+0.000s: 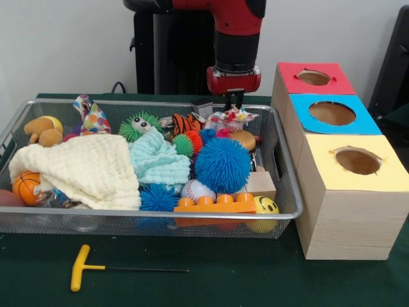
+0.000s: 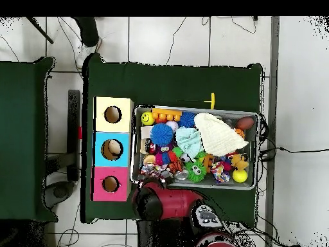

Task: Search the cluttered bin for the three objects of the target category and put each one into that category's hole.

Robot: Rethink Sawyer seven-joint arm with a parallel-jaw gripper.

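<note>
The silver wire-mesh bin (image 1: 160, 216) sits on the green table, full of toys. A crumpled white cloth with coloured spots lies at its far right, by the rim. My gripper (image 1: 233, 98) is closed on the crumpled cloth at the far rim. A white polka-dot cloth (image 1: 93, 116) stands up at the far left. A cream waffle cloth (image 1: 83, 169) and a mint cloth (image 1: 156, 160) lie in the middle. The yellow-topped box's hole (image 1: 358, 161) is to the right of the bin. From overhead my arm (image 2: 160, 202) covers the gripper, at the crumpled cloth.
Blue-topped (image 1: 332, 113) and red-topped (image 1: 314, 77) boxes stand behind the yellow one. A big blue spiky ball (image 1: 222, 165), an orange brick (image 1: 214, 204), a smiley ball (image 1: 265, 208) and a basketball (image 1: 27, 185) fill the bin. A yellow-handled T-tool (image 1: 80, 268) lies in front.
</note>
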